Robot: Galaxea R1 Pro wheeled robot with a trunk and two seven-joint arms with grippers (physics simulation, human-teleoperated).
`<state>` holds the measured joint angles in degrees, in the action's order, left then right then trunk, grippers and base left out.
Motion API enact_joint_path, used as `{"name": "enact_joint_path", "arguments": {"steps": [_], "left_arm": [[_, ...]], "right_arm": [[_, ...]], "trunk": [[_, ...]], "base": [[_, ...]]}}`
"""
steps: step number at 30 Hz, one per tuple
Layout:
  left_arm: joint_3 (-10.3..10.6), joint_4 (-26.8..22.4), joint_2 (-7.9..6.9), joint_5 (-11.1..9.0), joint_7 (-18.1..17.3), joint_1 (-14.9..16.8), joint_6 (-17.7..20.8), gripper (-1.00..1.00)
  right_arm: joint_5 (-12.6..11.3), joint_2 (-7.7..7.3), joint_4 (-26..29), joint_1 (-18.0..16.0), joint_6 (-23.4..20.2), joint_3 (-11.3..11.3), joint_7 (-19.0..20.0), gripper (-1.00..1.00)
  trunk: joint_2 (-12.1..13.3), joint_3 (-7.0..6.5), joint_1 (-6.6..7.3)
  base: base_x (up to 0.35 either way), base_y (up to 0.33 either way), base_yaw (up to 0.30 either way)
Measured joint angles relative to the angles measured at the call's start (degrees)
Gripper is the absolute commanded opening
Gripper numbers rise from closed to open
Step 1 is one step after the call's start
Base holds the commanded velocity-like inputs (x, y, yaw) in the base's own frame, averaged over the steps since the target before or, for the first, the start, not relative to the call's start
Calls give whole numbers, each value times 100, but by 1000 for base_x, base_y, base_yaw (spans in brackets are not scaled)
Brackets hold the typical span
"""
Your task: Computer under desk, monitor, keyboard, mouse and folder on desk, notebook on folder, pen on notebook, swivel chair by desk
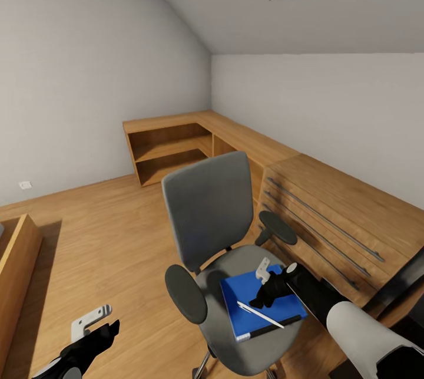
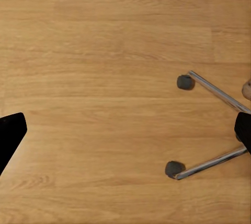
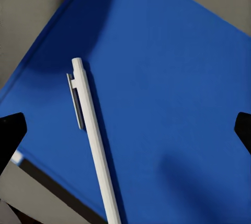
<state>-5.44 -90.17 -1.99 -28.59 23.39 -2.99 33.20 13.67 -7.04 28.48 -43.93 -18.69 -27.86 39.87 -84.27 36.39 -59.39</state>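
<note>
Across the swivel chair (image 1: 235,261) seat's middle and right, head view, lies the folder (image 1: 259,302), the pen (image 1: 260,315) loose on its cover; the right gripper (image 1: 268,284) hovers above, spread. Left wrist view: the left gripper's (image 1: 97,323) tips stand wide over floor (image 2: 104,78). Right wrist view: the pen looks light, smooth, apt to roll; pinch mid-barrel. The folder seems stiff, heavier: grip an overhanging edge.

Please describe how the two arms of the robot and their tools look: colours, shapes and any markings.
Right arm: a white rounded segment, then a glossy black forearm, ending in a black wrist with a light grey angular right tool. The left tool has the same light grey bracket-like finger with small holes on a black wrist. No cables or markings are visible.
</note>
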Motion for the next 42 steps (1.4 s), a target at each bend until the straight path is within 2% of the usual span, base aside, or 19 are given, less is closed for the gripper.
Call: {"name": "enact_joint_path", "arguments": {"steps": [5,11,26,42], "left_arm": [[-11,0,0,-6,8,0,-1,100],[-13,-4,0,-7,18,0,-1,100],[-20,-9,0,-7,28,0,-1,100],[-22,-9,0,-7,29,0,-1,100]], "right_arm": [[3,23,-11,0,-11,-19,-2,100],[15,244,-30,0,-50,-15,-34,100],[10,326,-33,0,-161,-20,-231,100],[13,330,-34,0,-171,-18,-245,100]], "trunk": [[0,0,0],[0,0,0],[0,0,0],[-640,287,-351]], "base": [[2,0,0],[0,0,0],[0,0,0],[0,0,0]]}}
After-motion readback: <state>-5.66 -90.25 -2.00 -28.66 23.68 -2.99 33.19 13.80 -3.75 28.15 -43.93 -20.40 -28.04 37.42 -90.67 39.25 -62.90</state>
